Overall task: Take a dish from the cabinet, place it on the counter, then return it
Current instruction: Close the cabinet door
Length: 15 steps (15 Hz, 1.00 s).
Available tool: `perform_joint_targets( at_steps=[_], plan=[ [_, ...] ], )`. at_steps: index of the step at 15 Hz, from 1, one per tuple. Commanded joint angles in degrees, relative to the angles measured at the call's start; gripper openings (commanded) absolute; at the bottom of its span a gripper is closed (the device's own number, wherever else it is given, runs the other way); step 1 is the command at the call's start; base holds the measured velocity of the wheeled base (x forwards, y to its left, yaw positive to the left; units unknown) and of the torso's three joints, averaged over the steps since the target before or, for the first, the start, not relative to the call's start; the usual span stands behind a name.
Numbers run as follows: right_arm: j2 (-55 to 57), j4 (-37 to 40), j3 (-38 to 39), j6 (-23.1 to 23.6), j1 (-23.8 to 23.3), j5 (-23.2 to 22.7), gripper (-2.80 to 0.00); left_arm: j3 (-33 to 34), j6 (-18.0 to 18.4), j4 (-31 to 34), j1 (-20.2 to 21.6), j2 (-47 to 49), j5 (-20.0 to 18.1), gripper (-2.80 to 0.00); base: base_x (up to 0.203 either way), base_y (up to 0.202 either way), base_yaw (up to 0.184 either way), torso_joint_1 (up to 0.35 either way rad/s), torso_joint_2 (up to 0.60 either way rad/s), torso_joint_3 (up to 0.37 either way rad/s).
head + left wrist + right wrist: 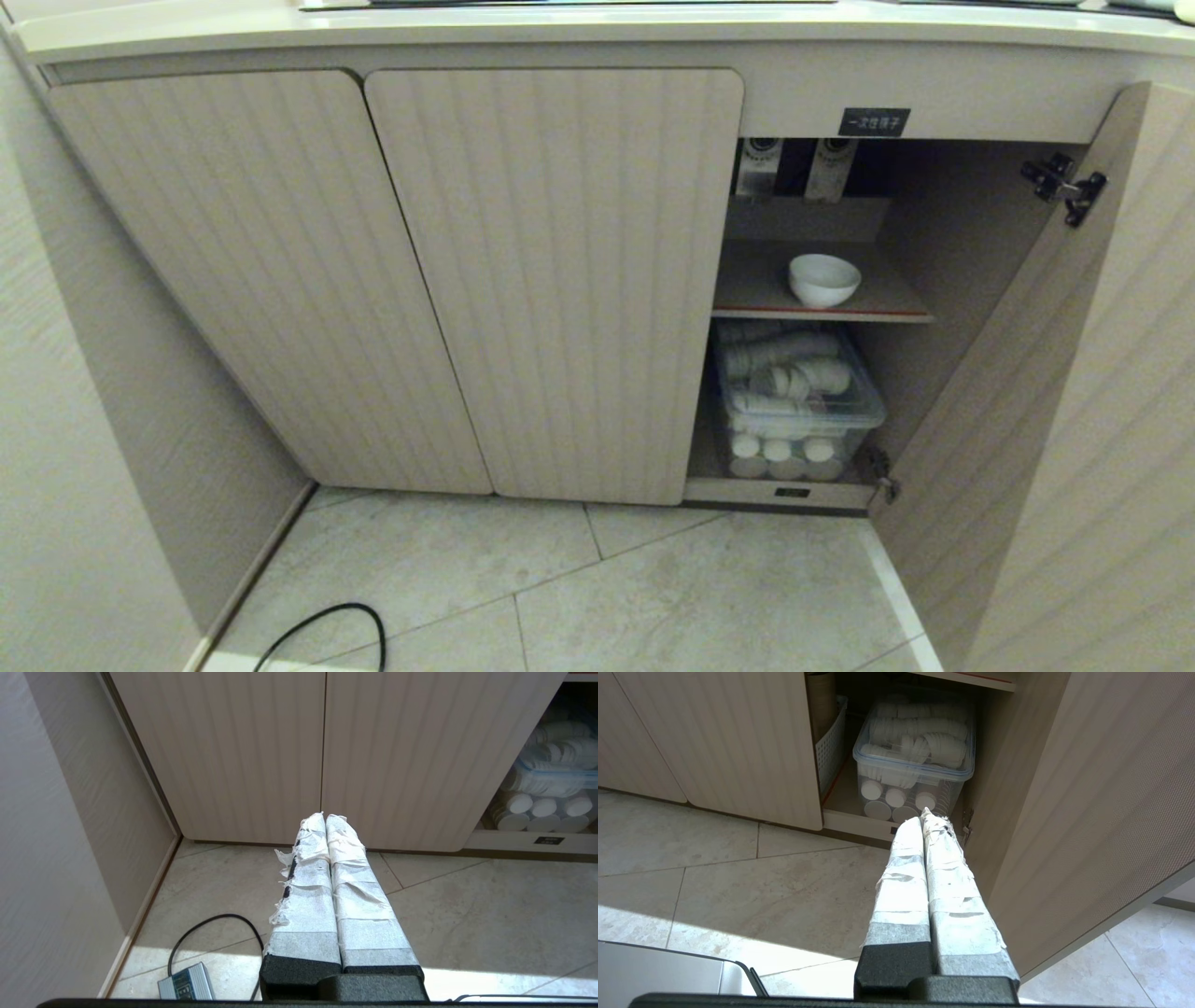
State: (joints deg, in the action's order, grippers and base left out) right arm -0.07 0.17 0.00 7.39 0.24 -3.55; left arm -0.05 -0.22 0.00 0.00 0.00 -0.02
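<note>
We see the left gripper (325, 817) with its taped fingers (310, 858) pressed together on nothing, hanging over the floor tiles (467, 914) in front of the shut doors, and the right gripper (923, 814) likewise has its fingers (945, 858) closed and empty, near the clear box of cups (915, 742) on the bottom level. The bowl (823, 279) sits upright on the red-edged shelf (756, 291) inside the open cabinet (560, 280), below the tabletop (597, 28). We make out a small black label (874, 121) with white Chinese characters above the opening, too small to read for certain.
</note>
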Motion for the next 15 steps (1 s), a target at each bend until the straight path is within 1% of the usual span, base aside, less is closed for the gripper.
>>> perform_joint_targets(
  at_steps=[1,8,15],
  plan=[
    [0.1,0.0,0.0,0.1,0.0,-0.1,-2.8,0.0,0.0,0.0,0.0,0.0,0.0,-2.8,0.0,0.0,0.0,0.0,0.0,0.0],
    [0.1,0.0,0.0,0.1,0.0,-0.1,-2.8,0.0,0.0,0.0,0.0,0.0,0.0,-2.8,0.0,0.0,0.0,0.0,0.0,0.0],
    [0.1,0.0,0.0,0.1,0.0,-0.1,-2.8,0.0,-0.1,0.0,0.0,0.0,0.0,-2.8,0.0,-0.18,0.011,0.001,0.0,0.002]
  ],
)
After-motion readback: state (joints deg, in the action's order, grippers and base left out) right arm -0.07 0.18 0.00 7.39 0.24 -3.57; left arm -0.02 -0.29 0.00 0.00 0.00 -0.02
